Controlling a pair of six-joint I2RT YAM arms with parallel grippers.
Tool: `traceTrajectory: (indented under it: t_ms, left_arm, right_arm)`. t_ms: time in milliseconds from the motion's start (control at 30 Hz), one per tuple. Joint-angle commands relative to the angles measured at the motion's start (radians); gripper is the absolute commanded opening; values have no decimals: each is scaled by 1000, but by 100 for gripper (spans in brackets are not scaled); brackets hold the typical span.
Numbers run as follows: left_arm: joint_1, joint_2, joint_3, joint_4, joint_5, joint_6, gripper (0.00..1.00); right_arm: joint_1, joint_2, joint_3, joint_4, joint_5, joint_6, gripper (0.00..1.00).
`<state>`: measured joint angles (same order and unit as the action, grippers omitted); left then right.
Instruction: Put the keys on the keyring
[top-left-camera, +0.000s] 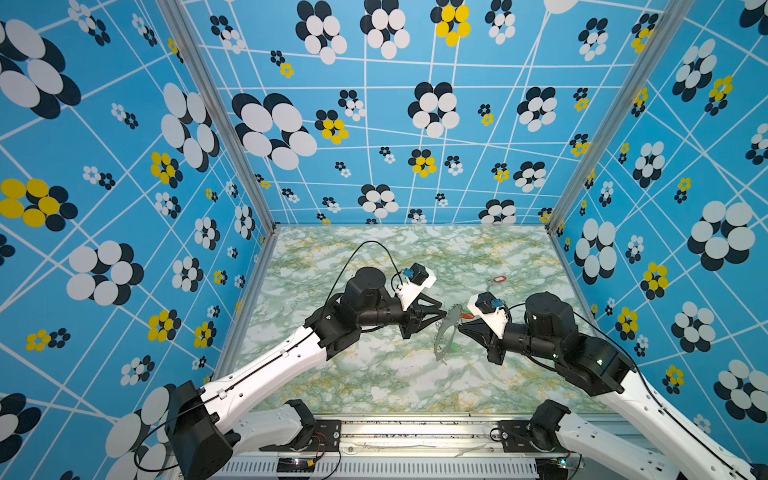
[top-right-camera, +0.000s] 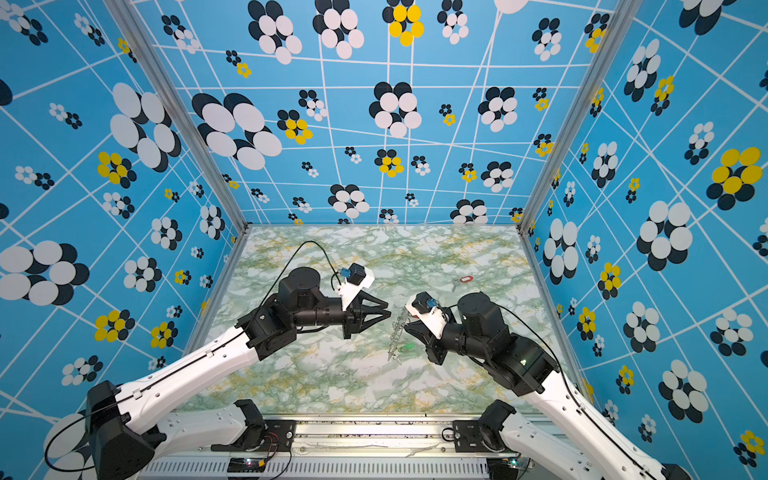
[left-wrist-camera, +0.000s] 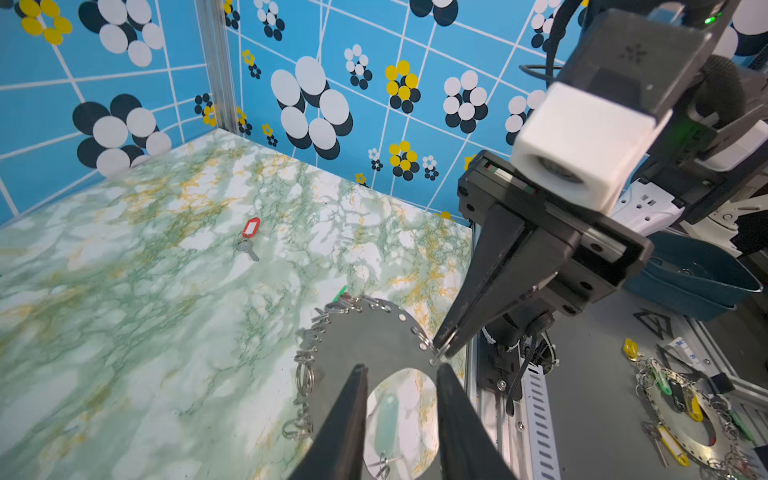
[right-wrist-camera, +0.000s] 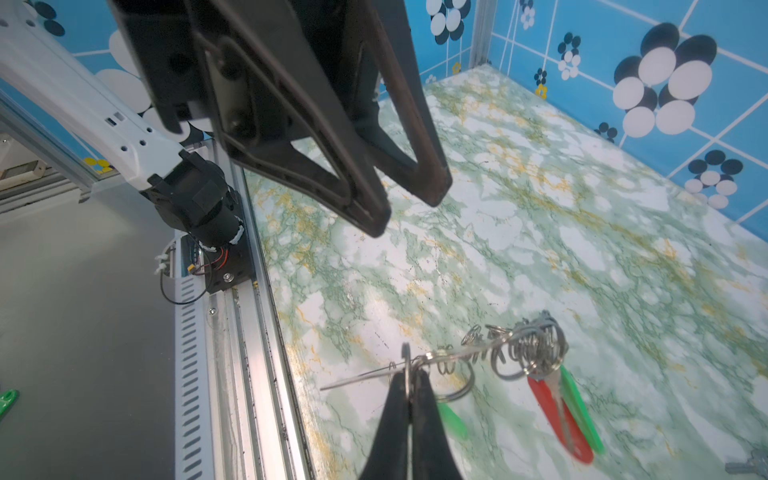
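Observation:
The keyring, a grey crescent plate edged with small rings, hangs tilted above the marble table between both grippers. My right gripper is shut on a small ring at its rim. A red key tag and green ones dangle from it. My left gripper stands just before the plate, its jaws a narrow gap apart with nothing between them. A pale teal tag shows through the plate's hole. Another red tag with a silver key lies on the table at the back right.
Patterned blue walls close the table on three sides, with a metal rail along the front. Outside the cell, the left wrist view shows a blue bin and a second ring plate with tags.

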<state>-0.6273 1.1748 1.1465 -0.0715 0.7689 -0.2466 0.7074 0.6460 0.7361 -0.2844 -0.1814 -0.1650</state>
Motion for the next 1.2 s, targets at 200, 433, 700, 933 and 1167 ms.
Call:
traceTrajectory:
  t_ms: [200,433,700,933,1167]
  left_arm:
    - [22,-23,11,-169,-235,66,61]
    - [-30,-59,-30,-129,-311,118,71]
    - [-176,-3,-89,20,-201,138,46]
    - [-190,-8,-149,153,-164,137,32]
    - [-193,8,-137,229,-67,144,22]
  right_arm:
    - [6,94,137,-286,-52,27,0]
    - [7,130,175,-322,-74,5,0]
    - [6,122,195,-288,-132,-12,0]
    - [6,104,208,-174,-205,0,0]
    - [5,131,247,-96,-256,-23,0]
